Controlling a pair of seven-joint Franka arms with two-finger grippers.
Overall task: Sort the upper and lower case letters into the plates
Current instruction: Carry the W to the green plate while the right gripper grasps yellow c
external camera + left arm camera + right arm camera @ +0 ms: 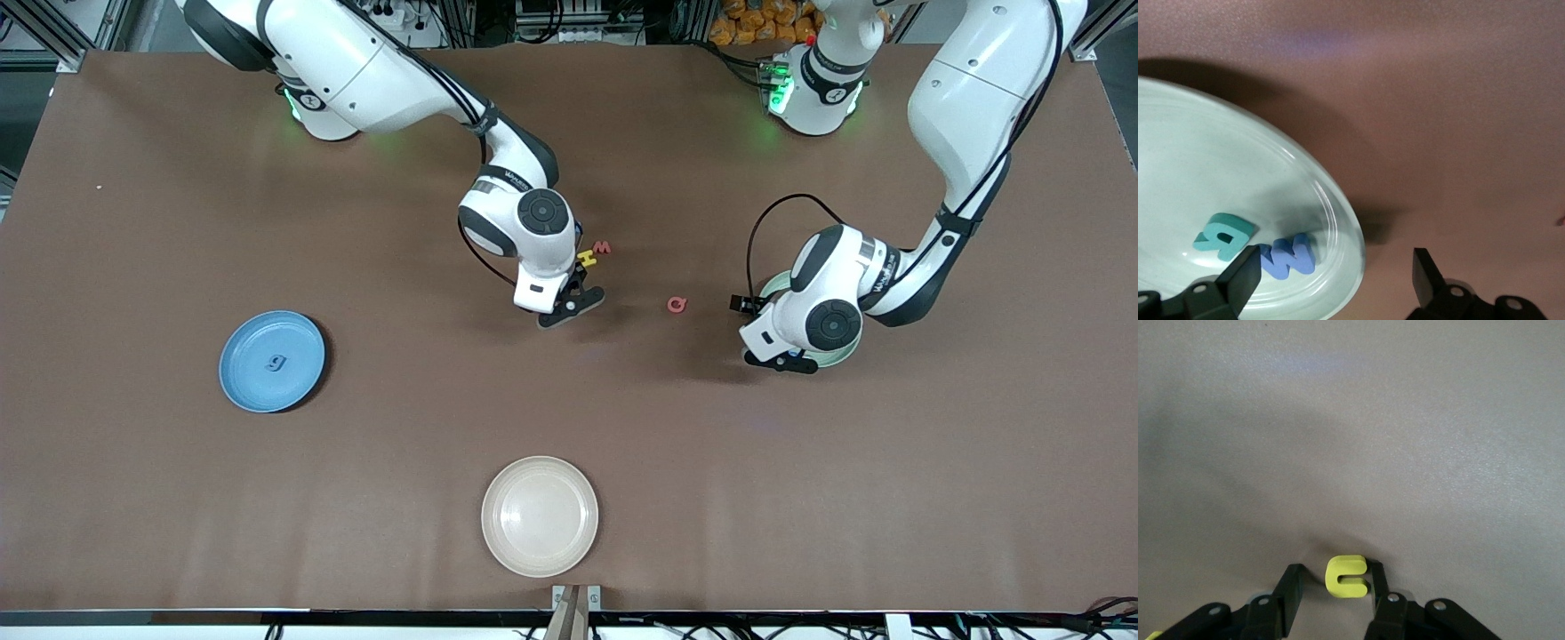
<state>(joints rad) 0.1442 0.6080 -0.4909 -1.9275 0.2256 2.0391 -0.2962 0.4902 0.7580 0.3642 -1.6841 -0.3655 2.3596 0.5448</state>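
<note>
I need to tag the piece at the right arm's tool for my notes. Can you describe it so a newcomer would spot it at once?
Start at the right arm's tool, low over the brown table near its middle. Between its black fingers sits a small yellow foam letter c. It rests nearer the front camera than the yellow H and red W, the only curved open shape among them.

Foam letters [593, 256] read as characters; nothing else legible.

A brown table [178, 498] is lit evenly from above. At twelve o'clock, aluminium framing [53, 36] and dark cables [569, 18] are seen.
</note>
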